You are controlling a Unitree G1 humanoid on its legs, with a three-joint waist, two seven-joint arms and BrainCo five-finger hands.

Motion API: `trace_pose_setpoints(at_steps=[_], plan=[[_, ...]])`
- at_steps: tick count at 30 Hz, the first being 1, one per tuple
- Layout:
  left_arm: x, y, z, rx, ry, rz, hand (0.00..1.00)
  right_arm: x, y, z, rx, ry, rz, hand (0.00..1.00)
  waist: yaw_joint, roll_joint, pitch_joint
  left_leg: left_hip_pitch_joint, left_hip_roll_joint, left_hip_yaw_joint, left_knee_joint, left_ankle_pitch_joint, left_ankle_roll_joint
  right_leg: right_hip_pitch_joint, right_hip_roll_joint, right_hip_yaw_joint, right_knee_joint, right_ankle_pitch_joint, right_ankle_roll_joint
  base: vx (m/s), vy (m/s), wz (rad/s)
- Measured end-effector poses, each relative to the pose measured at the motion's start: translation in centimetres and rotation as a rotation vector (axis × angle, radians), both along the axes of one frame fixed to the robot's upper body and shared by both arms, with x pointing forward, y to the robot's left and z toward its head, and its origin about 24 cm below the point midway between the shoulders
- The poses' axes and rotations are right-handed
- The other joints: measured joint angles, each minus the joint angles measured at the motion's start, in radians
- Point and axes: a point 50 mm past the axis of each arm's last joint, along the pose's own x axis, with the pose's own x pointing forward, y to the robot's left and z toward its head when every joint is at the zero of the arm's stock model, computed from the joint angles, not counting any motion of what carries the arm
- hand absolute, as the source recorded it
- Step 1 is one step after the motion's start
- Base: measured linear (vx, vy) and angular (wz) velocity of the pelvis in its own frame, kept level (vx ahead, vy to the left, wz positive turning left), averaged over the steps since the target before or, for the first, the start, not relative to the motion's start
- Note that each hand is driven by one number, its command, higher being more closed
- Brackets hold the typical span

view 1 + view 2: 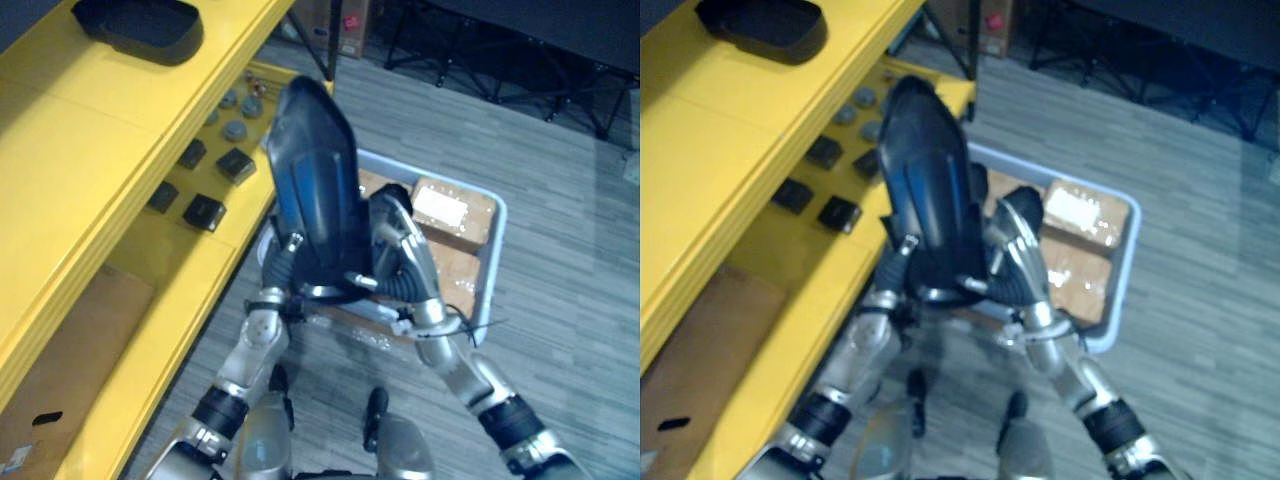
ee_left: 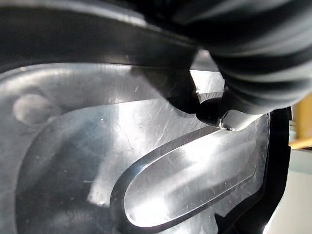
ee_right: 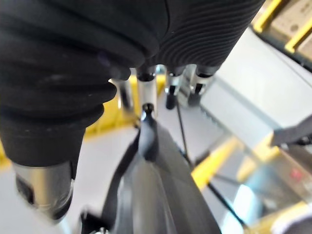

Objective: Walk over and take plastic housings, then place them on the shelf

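In the left eye view the plastic housing point(image 1: 315, 190) stands nearly upright in the air between both hands, just off the front edge of the yellow shelf point(image 1: 90, 120). The left hand point(image 1: 278, 262) grasps its lower rim with a finger hooked over onto the face, and the right hand point(image 1: 400, 250) is open at the opposite side. A second housing point(image 1: 140, 28) lies on the shelf's top board, small dark parts point(image 1: 205, 212) sit on the level below, and a grey bin point(image 1: 497, 232) of cardboard boxes point(image 1: 445, 210) is on the floor behind. The step looks like the lift toward that top board, so the load should rise above the yellow lip before it swings left. It can then tip flat onto bare board short of the second housing. The right eye view shows the same left-handed hold, with the plastic housing point(image 1: 930, 180) leaning its top toward the shelf; that tip needs watching so it doesn't clip the edge. The left wrist view has a fingertip point(image 2: 214, 111) pressed on the glossy inner face, which looks slick, so the pinch wants steady pressure and slow wrist turns. In the right wrist view the fingers point(image 3: 146, 90) meet a thin rim with the thumb off to one side. That contact is narrow, so the left hand should keep its hold and let go only once the part rests on the board.
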Motion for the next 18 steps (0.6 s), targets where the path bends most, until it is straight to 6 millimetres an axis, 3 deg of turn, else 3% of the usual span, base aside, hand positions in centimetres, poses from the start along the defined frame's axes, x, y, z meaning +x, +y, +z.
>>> trace_pose_setpoints(at_steps=[5,11,15,18], plan=[[-0.3,1.5,0.9,0.118,-0.1,0.217,1.0,0.2,-2.5,2.1,0.18,-0.059,-0.088,0.0,-0.003,-0.004,-0.021,0.011,0.0,0.003,-0.006,0.0,0.0,0.004,0.001,0.001,0.0,0.002,0.0,0.0,0.001,-0.03],[-1.8,3.5,0.8,0.184,-0.159,0.421,1.0,-1.7,-6.0,2.5,0.438,-0.076,-0.167,0.0,-0.018,-0.011,-0.048,0.017,0.0,0.004,-0.007,0.0,0.0,0.009,0.001,0.002,-0.001,0.002,0.0,0.0,0.0,0.0],[-2.6,4.2,0.2,0.2,-0.151,0.494,1.0,-2.6,-7.5,2.0,0.539,-0.074,-0.197,0.0,-0.02,-0.014,-0.052,0.039,0.004,0.024,-0.01,-0.006,-0.001,0.02,0.001,0.018,-0.008,0.003,-0.001,-0.03,0.017,-0.14],[-3.4,5.2,0.0,0.155,-0.171,0.533,1.0,-4.4,-9.0,0.3,0.686,0.014,-0.207,0.0,-0.045,-0.018,-0.058,0.043,0.004,0.037,-0.013,-0.02,-0.002,0.02,0.001,0.032,-0.027,0.0,-0.007,-0.03,0.023,-0.11]])
